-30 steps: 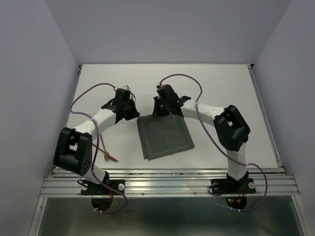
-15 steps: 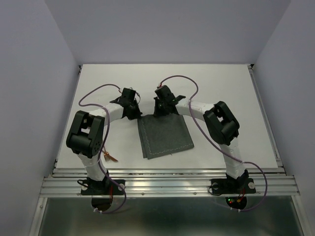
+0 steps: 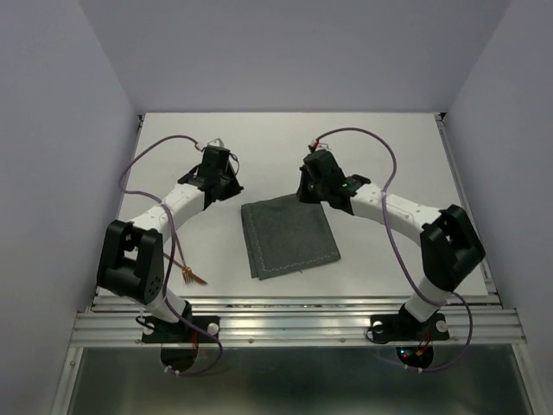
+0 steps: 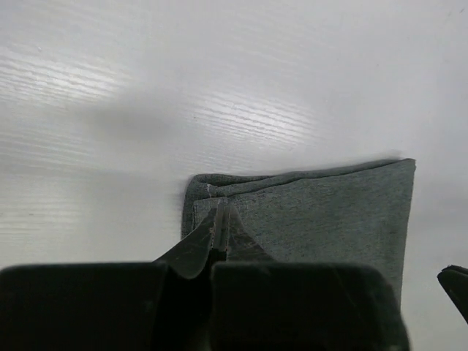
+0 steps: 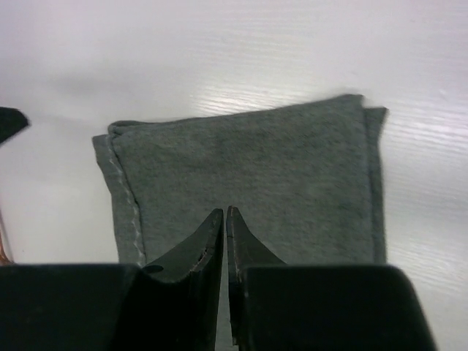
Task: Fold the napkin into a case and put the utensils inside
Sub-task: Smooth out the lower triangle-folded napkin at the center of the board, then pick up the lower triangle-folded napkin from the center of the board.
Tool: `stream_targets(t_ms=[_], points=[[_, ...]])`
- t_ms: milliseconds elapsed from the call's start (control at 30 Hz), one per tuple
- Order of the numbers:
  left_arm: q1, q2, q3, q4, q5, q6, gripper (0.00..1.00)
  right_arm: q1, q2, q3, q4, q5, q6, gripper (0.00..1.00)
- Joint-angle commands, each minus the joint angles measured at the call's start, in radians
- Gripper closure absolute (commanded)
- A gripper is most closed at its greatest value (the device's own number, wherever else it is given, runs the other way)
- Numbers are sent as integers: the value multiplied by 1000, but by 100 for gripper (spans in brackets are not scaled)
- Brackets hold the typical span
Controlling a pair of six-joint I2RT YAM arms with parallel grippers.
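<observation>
**A:** Cloth, position?

**B:** Grey-green folded cloth napkin (image 3: pixel 289 238) lies flat on the white desk (image 3: pixel 389 156). It is a rectangle of several layers. A pale stitched hem runs along its near and left edges. The left wrist view shows stacked hems at the far-left corner of the napkin (image 4: pixel 314 212). In the right wrist view a lower layer of the napkin (image 5: pixel 248 175) peeks out along one side edge.

**A:** Left fingers?

**B:** Left fingers (image 3: pixel 230 185) sit just beyond the napkin's far-left corner, apart from the cloth in the overhead view. From the wrist, the left fingers (image 4: pixel 221 216) are pressed together, tips meeting in line with that corner. Nothing is seen between them.

**A:** Right side?

**B:** Right fingers (image 3: pixel 309 194) are at the napkin's far-right corner. Whether they touch the cloth I cannot tell from above. From the wrist, the right fingers (image 5: pixel 219 219) show only a hairline slit between them and grip nothing. The napkin lies flat beyond the tips.

**A:** Cutlery?

**B:** Two thin copper-brown metal utensils, one a fork (image 3: pixel 193 277), lie on the desk, off the napkin's near-left corner and well apart from it. They are beside the left arm's lower link, which hides part of them.

**A:** Anything else?

**B:** Purple cables (image 3: pixel 147 169) loop along both arms, clear of the napkin.
</observation>
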Motion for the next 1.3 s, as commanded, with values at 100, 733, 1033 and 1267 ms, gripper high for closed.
stream_targets(t_ms=[100,733,1033,1267], points=[[-4,-153,-21,-30,1,11,100,-35,-186,-303,-1,72,53,88],[-9,-153,-152,-18,66,-21,71,-35,-251,-532,-12,76,159,88],[-7,-188,-115,-88,27,-1,71,52,-300,-328,-100,121,121,80],[42,-260,-83,-165,27,22,70,181,-163,-135,-145,199,88,66]])
